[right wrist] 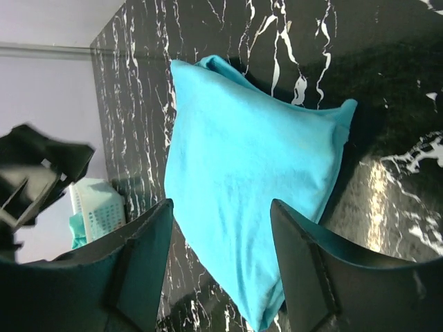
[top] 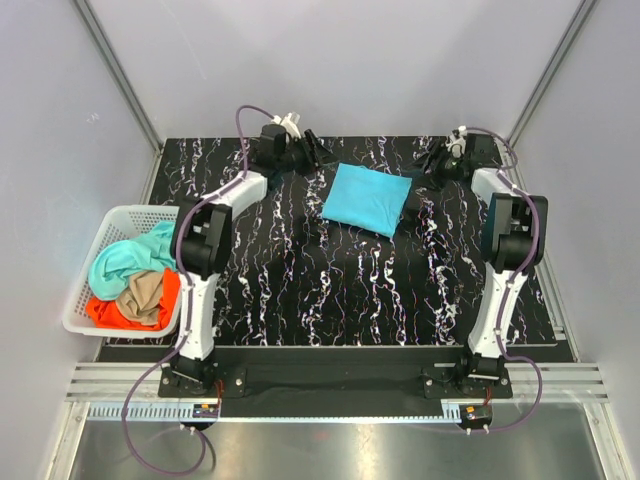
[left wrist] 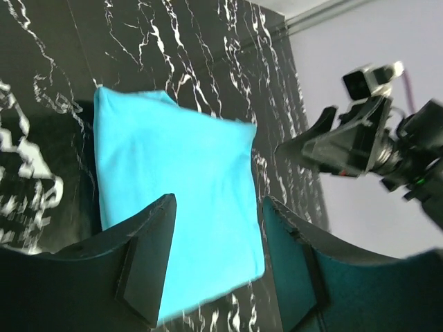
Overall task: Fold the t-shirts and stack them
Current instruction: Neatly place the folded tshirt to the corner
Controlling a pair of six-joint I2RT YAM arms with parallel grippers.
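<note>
Top view, read from the bottom edge upward. Two arms rise from the lower edge: the left arm (top: 200, 250) at lower left, the right arm (top: 510, 240) at lower right. Both reach toward the top of the black, white-veined table (top: 330, 290).

At middle left, one white lattice basket (top: 118, 215) overhangs the table's left edge. It holds three crumpled t-shirts: one mint-teal t-shirt (top: 125, 260) on top, one tan t-shirt (top: 145, 292) below it, and one orange-red t-shirt (top: 105, 312) at the basket's lower side.

In the upper centre, one cyan t-shirt (top: 367, 198) lies folded into a small rectangle, flat on the table and slightly turned. That makes four t-shirts in all, one on the table and three in the basket.

At the top of the frame, the left gripper (top: 318, 148) sits just off the fold's upper left corner and the right gripper (top: 430, 160) just off its upper right corner.

Wrist views: the left gripper (left wrist: 218, 256) has its two fingers spread wide, with nothing between them. The cyan t-shirt (left wrist: 173, 200) lies beneath, apart from the fingertips. The right gripper (right wrist: 221, 256) is likewise spread wide and holds nothing, with the cyan t-shirt (right wrist: 242, 187) below its gap. Neither gripper's fingertips touch the cloth.
</note>
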